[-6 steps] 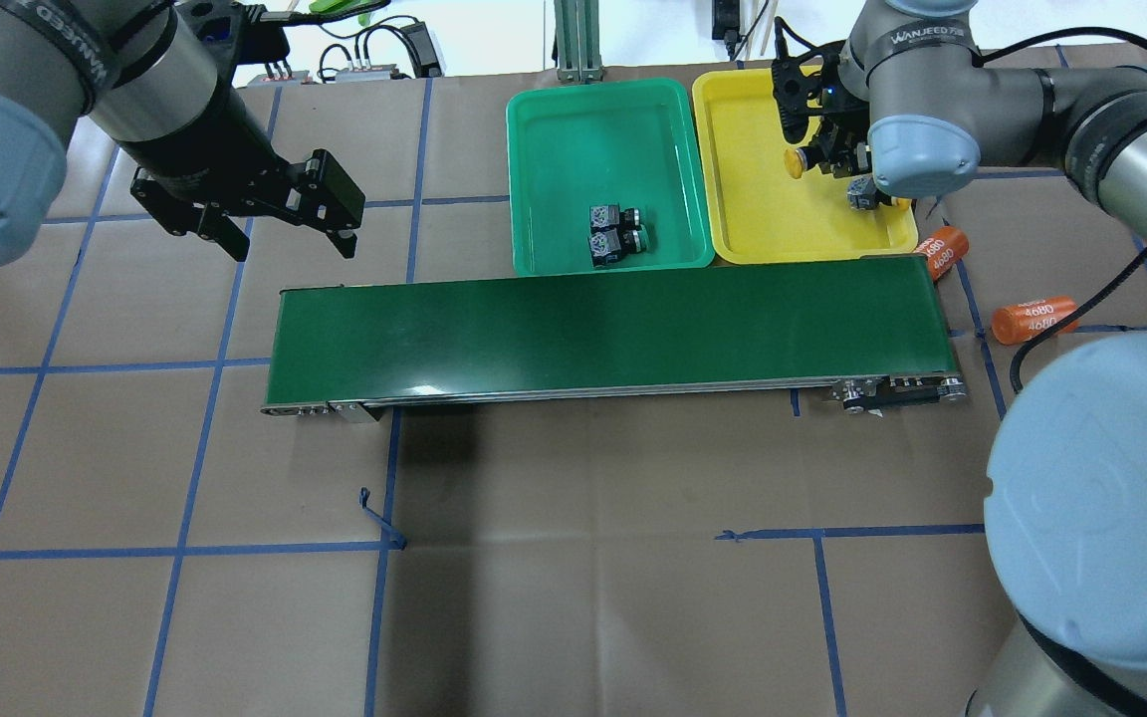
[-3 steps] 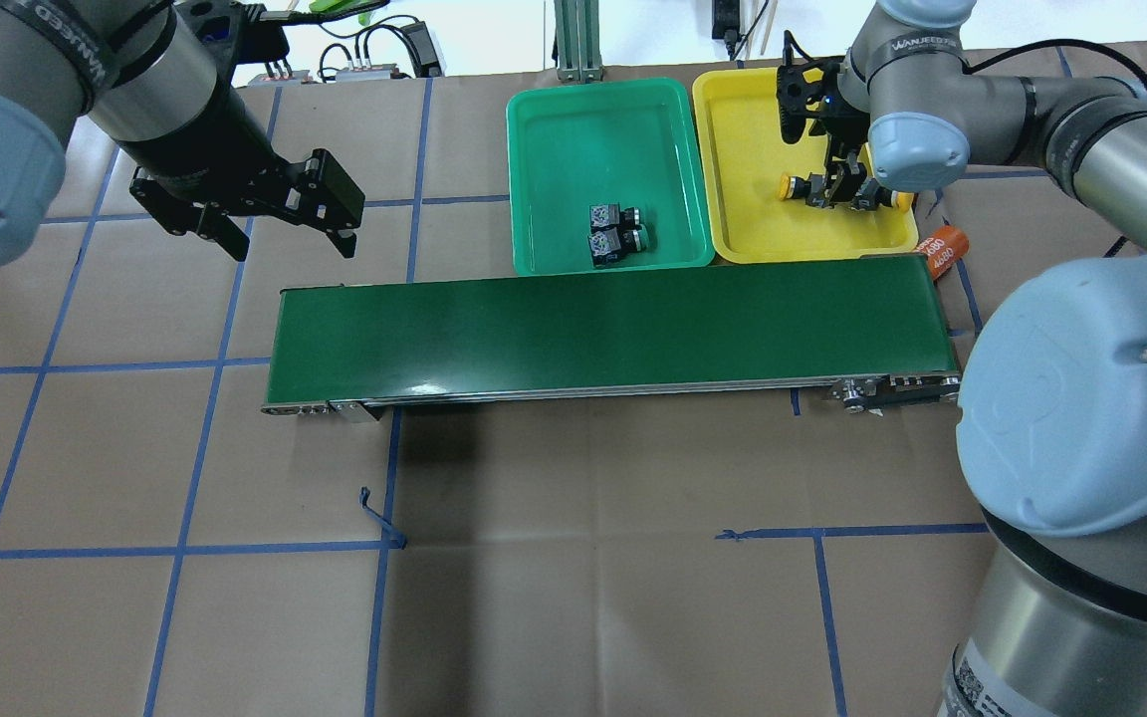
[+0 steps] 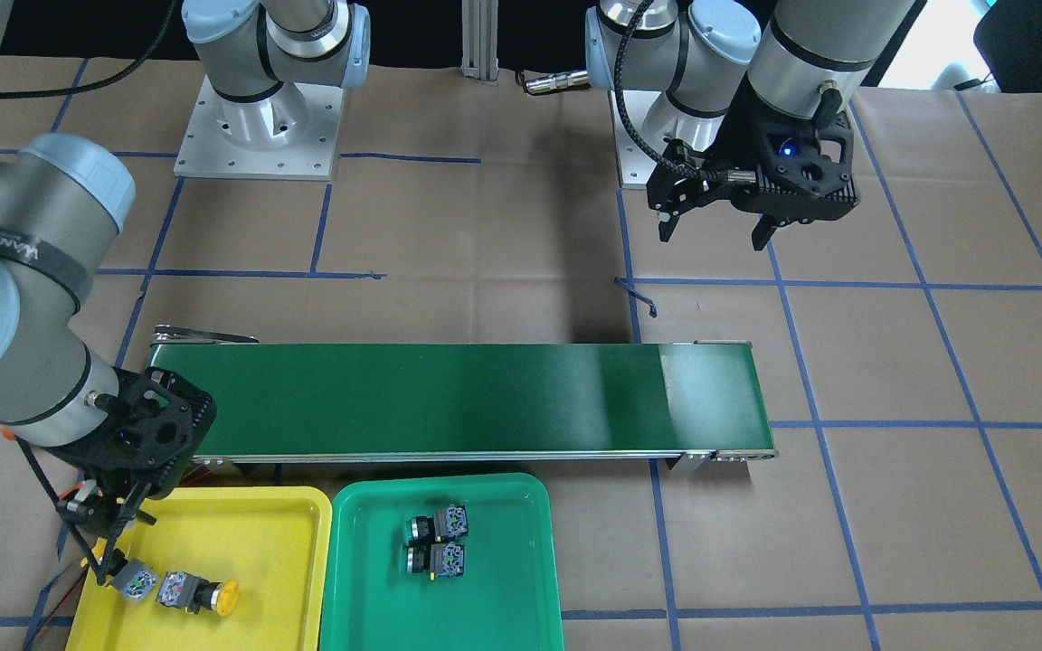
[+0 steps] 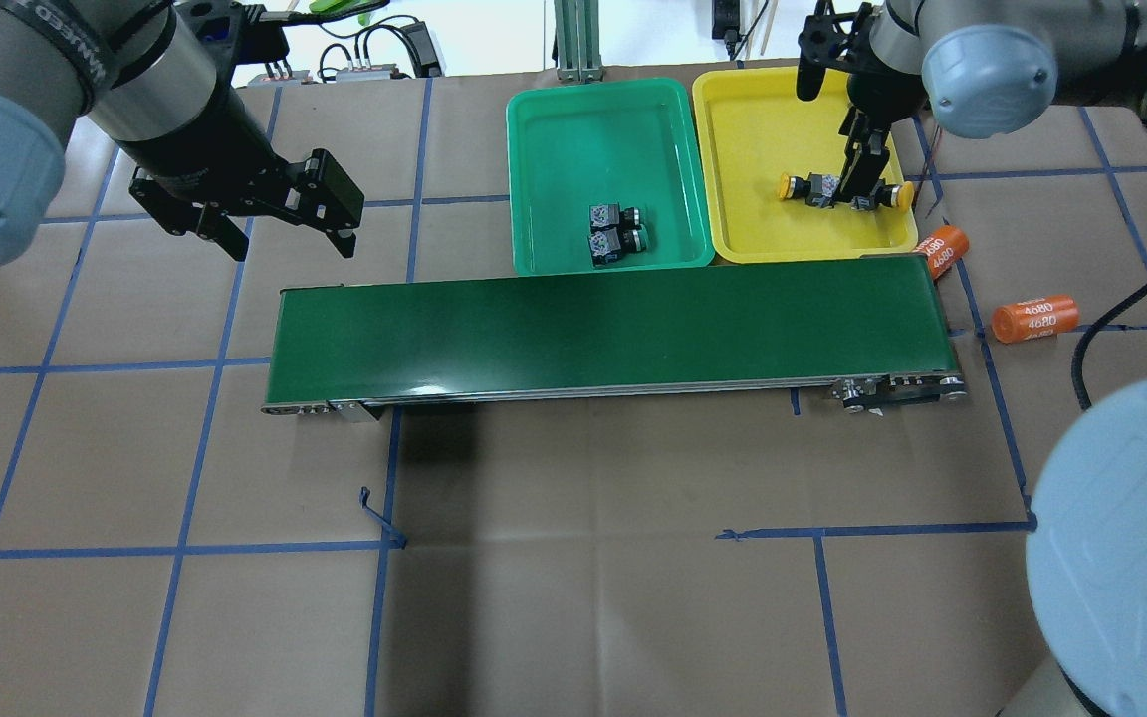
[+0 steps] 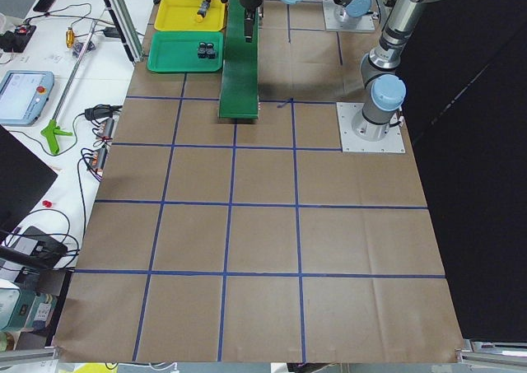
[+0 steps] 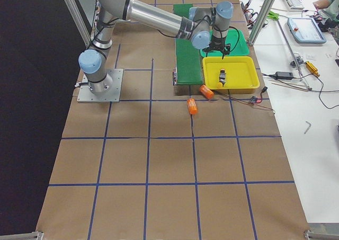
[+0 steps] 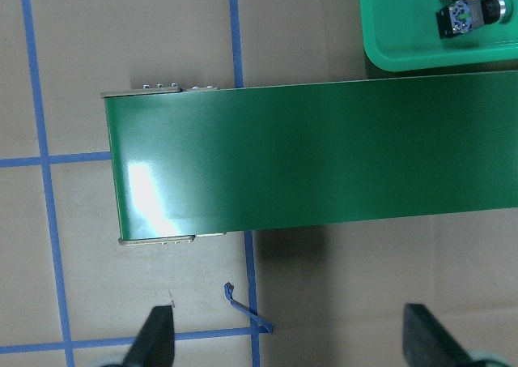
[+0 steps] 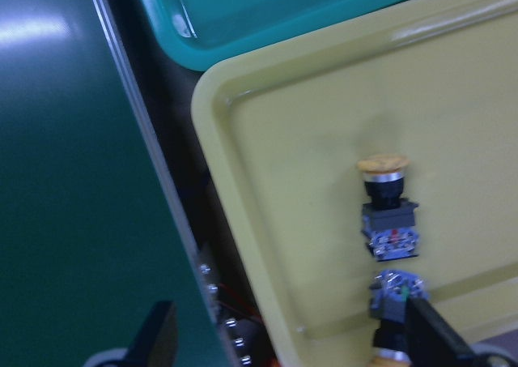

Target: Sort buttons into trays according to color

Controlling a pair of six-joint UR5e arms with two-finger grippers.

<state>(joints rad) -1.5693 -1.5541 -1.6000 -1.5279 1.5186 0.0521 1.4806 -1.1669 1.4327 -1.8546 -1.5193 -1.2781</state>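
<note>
Two yellow-capped buttons lie end to end in the yellow tray. They also show in the front view and in the right wrist view. Two green-capped buttons lie side by side in the green tray. My right gripper hangs open and empty just above the yellow pair, and its fingertips stand wide apart. My left gripper is open and empty, above the table near the conveyor's left end.
A long dark green conveyor belt lies in front of both trays. Two orange cylinders marked 4680 lie on the table by the belt's right end. Blue tape lines cross the brown table cover.
My right gripper lowered a yellow button into the yellow tray beside the other one, let it go and rose. The left arm has not moved.
</note>
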